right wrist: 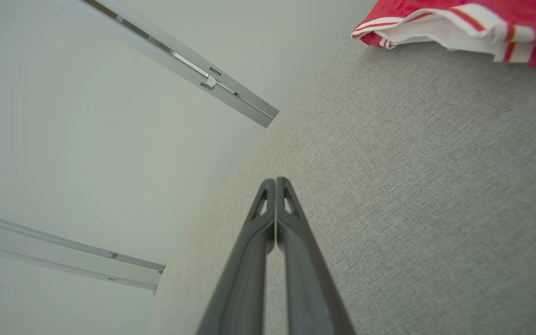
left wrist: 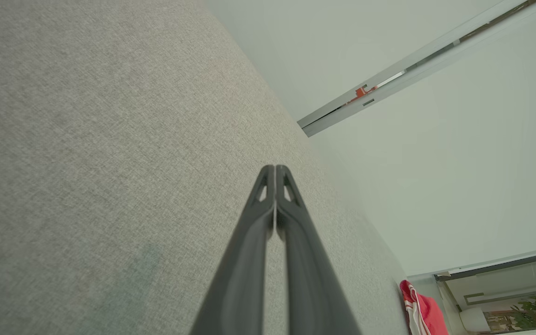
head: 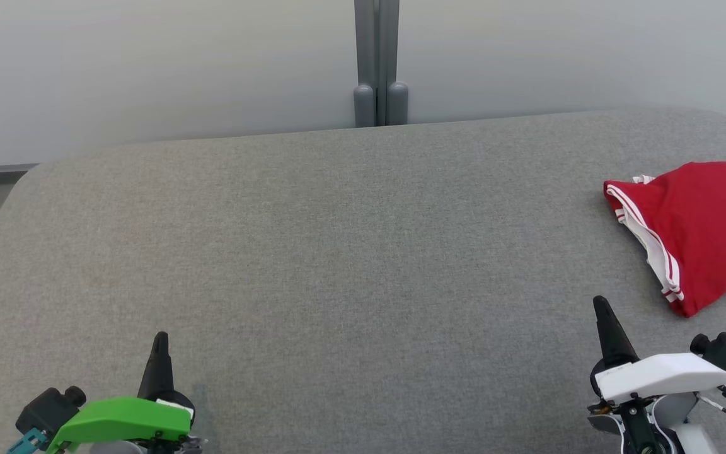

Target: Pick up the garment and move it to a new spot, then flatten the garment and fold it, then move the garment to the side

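Starting nearest the robot, finds the left gripper (head: 160,343) at the lower left of the head view, under a green cover (head: 123,419). Shows its dark fingers (left wrist: 249,260) pressed together along their length in the left wrist view, tips meeting, nothing between them. Finds the right gripper (head: 601,308) at the lower right, under a white cover (head: 659,372), closed just as tightly and holding nothing. Places both over the near part of a grey fabric surface (head: 338,252); neither tip touches it.

Moving farther out, crosses a wide bare stretch of that surface in the middle. Reaches the garment (head: 697,227) on the right side of the surface: red cloth with white striped trim, lying in a loose folded heap, cut off by the right border of the head view. Puts it beyond the right gripper and a little to that gripper's right, near but apart from it, and well apart from the left gripper.

Ends at the rounded far edge of the surface, with pale wall panels (head: 149,63) behind and a grey post (head: 377,63) at their join.
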`<state>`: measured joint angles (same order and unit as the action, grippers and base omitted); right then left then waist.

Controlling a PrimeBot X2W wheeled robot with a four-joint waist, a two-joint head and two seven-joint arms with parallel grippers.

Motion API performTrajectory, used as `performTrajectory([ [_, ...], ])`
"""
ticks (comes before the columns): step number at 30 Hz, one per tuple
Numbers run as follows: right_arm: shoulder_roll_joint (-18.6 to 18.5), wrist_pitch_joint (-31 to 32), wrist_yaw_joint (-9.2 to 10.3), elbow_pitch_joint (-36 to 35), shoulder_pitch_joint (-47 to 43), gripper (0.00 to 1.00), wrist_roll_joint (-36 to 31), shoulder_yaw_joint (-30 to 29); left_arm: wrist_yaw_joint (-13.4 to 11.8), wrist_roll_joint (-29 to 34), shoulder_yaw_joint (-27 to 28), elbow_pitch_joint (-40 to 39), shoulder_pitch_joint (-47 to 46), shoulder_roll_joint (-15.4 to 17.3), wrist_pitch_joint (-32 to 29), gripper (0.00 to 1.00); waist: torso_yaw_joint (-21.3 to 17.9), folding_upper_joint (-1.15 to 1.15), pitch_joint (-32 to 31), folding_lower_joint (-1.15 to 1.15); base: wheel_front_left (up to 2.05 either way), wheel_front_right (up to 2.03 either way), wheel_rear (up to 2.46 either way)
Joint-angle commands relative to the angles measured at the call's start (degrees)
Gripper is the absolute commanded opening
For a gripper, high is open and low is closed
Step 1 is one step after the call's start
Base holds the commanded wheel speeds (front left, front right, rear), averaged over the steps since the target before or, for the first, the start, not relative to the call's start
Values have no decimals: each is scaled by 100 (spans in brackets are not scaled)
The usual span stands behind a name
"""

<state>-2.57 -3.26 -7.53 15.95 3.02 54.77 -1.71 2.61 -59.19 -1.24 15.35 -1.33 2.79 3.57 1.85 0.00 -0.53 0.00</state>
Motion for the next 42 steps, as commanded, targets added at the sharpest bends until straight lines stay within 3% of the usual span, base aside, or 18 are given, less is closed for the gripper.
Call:
performTrajectory([
  [1, -25, 46, 3, -88, 159, 0, 189, -42, 55, -173, 65, -66, -174, 34, -44, 0, -4, 0, 1, 0, 0, 0, 0],
  [42, -37, 644, 2, -165, 276, 0, 2446, -327, 342, -2175, 514, -119, -400, 38, -660, 0, -104, 0, 40, 0, 0, 0, 0],
])
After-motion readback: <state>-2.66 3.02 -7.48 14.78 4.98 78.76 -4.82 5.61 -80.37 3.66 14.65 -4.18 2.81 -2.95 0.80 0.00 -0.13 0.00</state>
